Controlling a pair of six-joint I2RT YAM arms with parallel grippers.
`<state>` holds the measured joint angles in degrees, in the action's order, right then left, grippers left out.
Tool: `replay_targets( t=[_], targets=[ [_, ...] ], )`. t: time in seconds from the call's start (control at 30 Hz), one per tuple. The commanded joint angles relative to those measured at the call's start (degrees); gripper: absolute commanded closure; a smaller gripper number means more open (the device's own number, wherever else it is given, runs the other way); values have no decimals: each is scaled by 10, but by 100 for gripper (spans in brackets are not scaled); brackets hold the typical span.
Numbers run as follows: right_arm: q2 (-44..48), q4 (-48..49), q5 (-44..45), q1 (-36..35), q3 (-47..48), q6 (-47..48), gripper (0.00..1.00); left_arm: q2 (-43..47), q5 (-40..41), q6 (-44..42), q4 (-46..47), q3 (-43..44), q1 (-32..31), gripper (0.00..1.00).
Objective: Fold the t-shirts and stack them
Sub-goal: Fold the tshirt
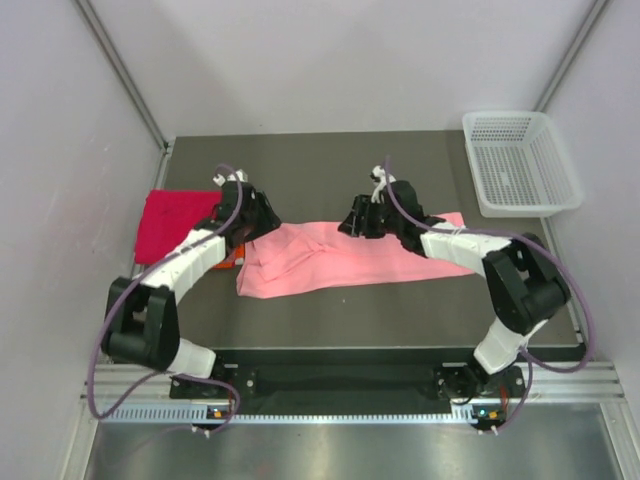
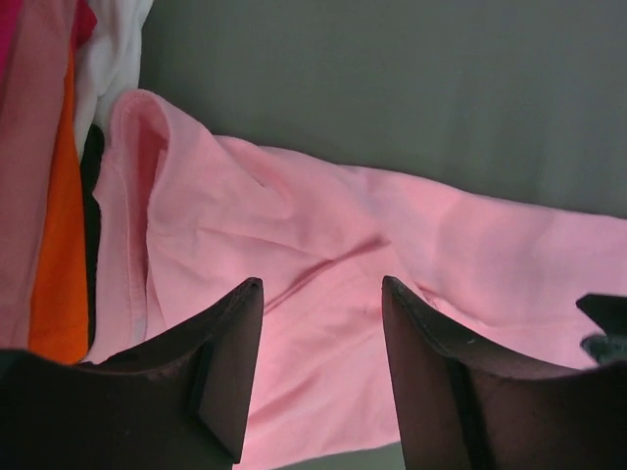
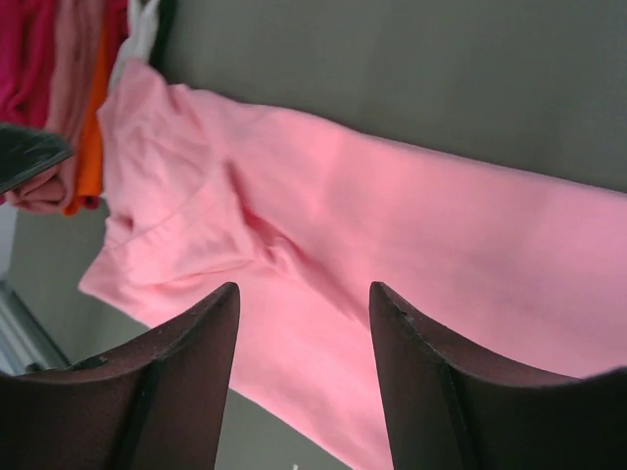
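1. The pink t-shirt [image 1: 350,258] lies as a long strip across the middle of the top picture, on the dark surface [image 1: 330,175]. It looks partly folded, so I think it is in the middle of being folded.
2. The left pincer [image 2: 321,294] hangs over the shirt's left end. Its fingers are apart and hold nothing. The right pincer [image 3: 304,299] hangs near the middle of the shirt. Its fingers are apart and empty too.
3. Next, I think both pincers must go down, pinch the cloth and fold the strip shorter. Then the shirt goes on the pile at the left.
4. Only the top picture shows the whole shirt, the red folded shirt [image 1: 175,222] at middle left and the white basket [image 1: 520,165] at upper right.
5. The wrist pictures show the finger gaps up close. They also show the orange shirt [image 2: 59,284] in the pile at the left edge.
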<state>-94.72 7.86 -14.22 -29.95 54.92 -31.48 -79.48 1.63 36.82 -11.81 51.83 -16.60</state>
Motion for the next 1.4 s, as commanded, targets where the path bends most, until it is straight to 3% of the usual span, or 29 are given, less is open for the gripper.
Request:
replay_targets(
  t=[0.0, 0.2, 0.4, 0.53, 1.03, 1.1, 1.17, 1.27, 1.37],
  targets=[
    [-31, 61, -57, -25, 38, -13, 44, -64, -41, 7, -18, 51, 15, 44],
    [-58, 96, -54, -56, 34, 7, 43, -137, -29, 26, -25, 70, 21, 44],
    [-109, 97, -55, -72, 78, 5, 44, -146, 14, 63, -18, 42, 28, 43],
    [-146, 71, -42, -86, 129, 3, 44, -175, 58, 91, -86, 63, 33, 45],
    [-227, 38, -54, -117, 196, 20, 54, -218, 88, 91, -125, 84, 37, 46],
    [-231, 36, -54, -117, 199, 25, 60, -219, 92, 89, -126, 85, 38, 46],
    [-230, 35, -61, -118, 198, 29, 77, -219, 93, 88, -126, 85, 39, 46],
    [-212, 40, -65, -118, 183, 34, 93, -221, 94, 85, -128, 88, 39, 46],
    [-177, 57, -69, -118, 144, 36, 93, -224, 99, 84, -132, 92, 40, 46]
  ],
)
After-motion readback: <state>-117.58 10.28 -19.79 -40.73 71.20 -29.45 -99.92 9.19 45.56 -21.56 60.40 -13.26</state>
